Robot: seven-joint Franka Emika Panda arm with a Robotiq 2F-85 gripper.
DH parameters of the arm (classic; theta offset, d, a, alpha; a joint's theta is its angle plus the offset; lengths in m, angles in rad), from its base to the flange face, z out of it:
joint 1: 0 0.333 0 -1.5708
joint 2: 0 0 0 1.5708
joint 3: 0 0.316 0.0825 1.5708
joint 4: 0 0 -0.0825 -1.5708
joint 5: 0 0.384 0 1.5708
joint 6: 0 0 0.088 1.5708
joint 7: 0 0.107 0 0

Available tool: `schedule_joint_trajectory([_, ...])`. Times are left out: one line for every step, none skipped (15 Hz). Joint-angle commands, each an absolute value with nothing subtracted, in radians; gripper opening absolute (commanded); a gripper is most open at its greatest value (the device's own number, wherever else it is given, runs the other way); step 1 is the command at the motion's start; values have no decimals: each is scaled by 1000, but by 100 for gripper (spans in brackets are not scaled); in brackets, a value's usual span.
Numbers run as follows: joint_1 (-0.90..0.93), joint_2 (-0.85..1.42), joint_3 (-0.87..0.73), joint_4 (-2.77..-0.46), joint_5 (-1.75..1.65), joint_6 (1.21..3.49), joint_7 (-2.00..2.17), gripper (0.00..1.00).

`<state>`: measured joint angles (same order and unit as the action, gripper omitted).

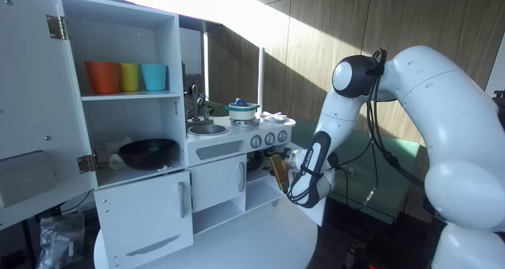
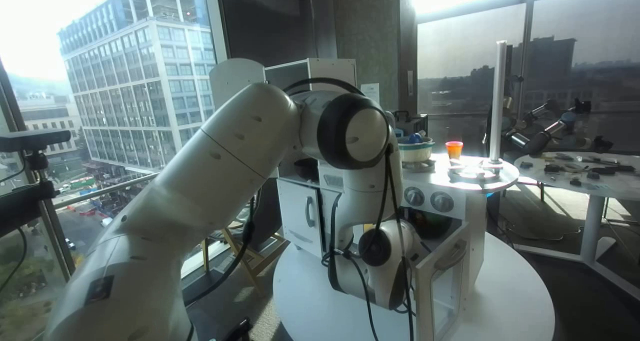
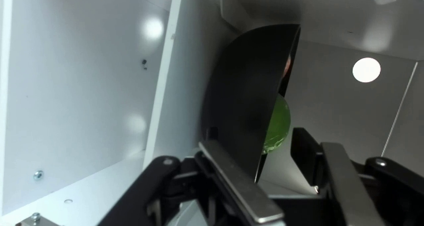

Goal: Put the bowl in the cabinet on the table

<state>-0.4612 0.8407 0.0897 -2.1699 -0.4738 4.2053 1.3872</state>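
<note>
The dark bowl (image 3: 245, 86) sits on a shelf inside the white cabinet (image 1: 217, 174), under the stove. It also shows in both exterior views, partly hidden (image 1: 253, 161) (image 2: 434, 225). A green ball-like thing (image 3: 278, 123) and something reddish show over its rim. My gripper (image 3: 255, 136) is open at the compartment's front; it also shows in an exterior view (image 1: 270, 161). One finger lies by the bowl's outer underside, the other apart beyond the rim; contact cannot be told. The arm hides the fingers in an exterior view. The cabinet stands on the round white table (image 1: 244, 249).
The compartment's hinged door (image 2: 442, 281) stands open beside the arm. The shelf board (image 3: 162, 83) bounds the bowl. A tall white shelf unit (image 1: 130, 98) holds coloured cups and a wider black bowl (image 1: 146, 158). A pot (image 1: 242, 112) stands on the stove top.
</note>
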Motion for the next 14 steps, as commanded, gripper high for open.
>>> schedule_joint_trajectory([-436, 805, 88, -2192, -434, 4205, 1373, 91])
schedule_joint_trajectory([-431, 804, 89, -2189, -427, 4188, 1373, 99])
schedule_joint_trajectory([-426, 804, 90, -2185, -417, 4170, 1370, 100])
schedule_joint_trajectory([-417, 803, 91, -2180, -397, 4150, 1362, 100])
schedule_joint_trajectory([-410, 803, 91, -2181, -380, 4144, 1349, 100])
schedule_joint_trajectory([-404, 802, 94, -2182, -363, 4144, 1337, 100])
schedule_joint_trajectory([-395, 799, 95, -2184, -344, 4139, 1323, 100])
schedule_joint_trajectory([-386, 798, 96, -2181, -325, 4124, 1311, 100])
schedule_joint_trajectory([-379, 799, 98, -2177, -307, 4114, 1301, 100])
schedule_joint_trajectory([-374, 801, 101, -2172, -295, 4103, 1293, 100])
schedule_joint_trajectory([-367, 802, 104, -2166, -279, 4093, 1282, 100])
schedule_joint_trajectory([-362, 802, 106, -2164, -264, 4084, 1273, 100])
schedule_joint_trajectory([-356, 800, 107, -2163, -250, 4079, 1263, 100])
schedule_joint_trajectory([-351, 799, 107, -2164, -233, 4076, 1252, 100])
